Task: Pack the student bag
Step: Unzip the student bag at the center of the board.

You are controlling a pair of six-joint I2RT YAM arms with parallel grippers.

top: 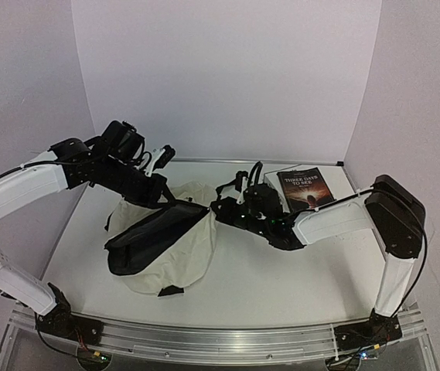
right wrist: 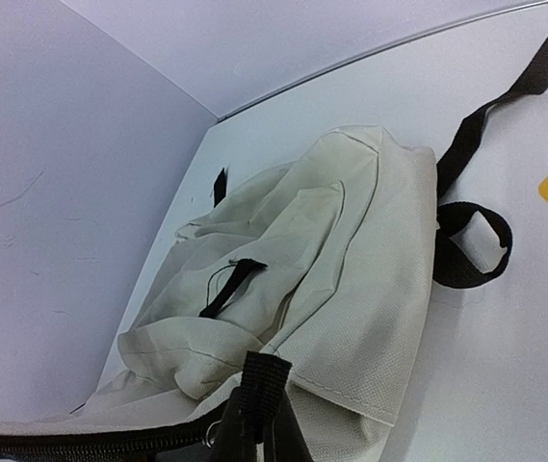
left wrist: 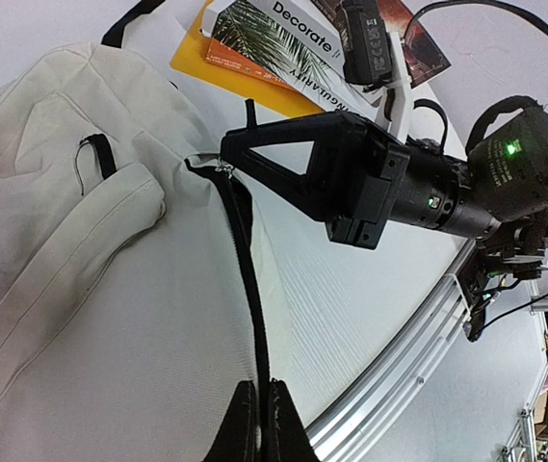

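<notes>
Overhead, the student bag [top: 169,259] lay left of centre on the table [top: 281,286], its black-lined mouth stretched between my left gripper [top: 169,202] and my right gripper [top: 215,207], with a dark book [top: 306,188] at upper right. Through the left wrist camera, my left gripper [left wrist: 259,409] at the bottom edge was pinched tight on the bag's black zipper strip [left wrist: 247,269], which ran up to my right gripper [left wrist: 237,159], below some magazines [left wrist: 283,43]. From the right wrist camera, my right gripper [right wrist: 254,404] at bottom centre was clamped on the bag's dark rim, and the cream fabric [right wrist: 351,241] filled mid-frame.
</notes>
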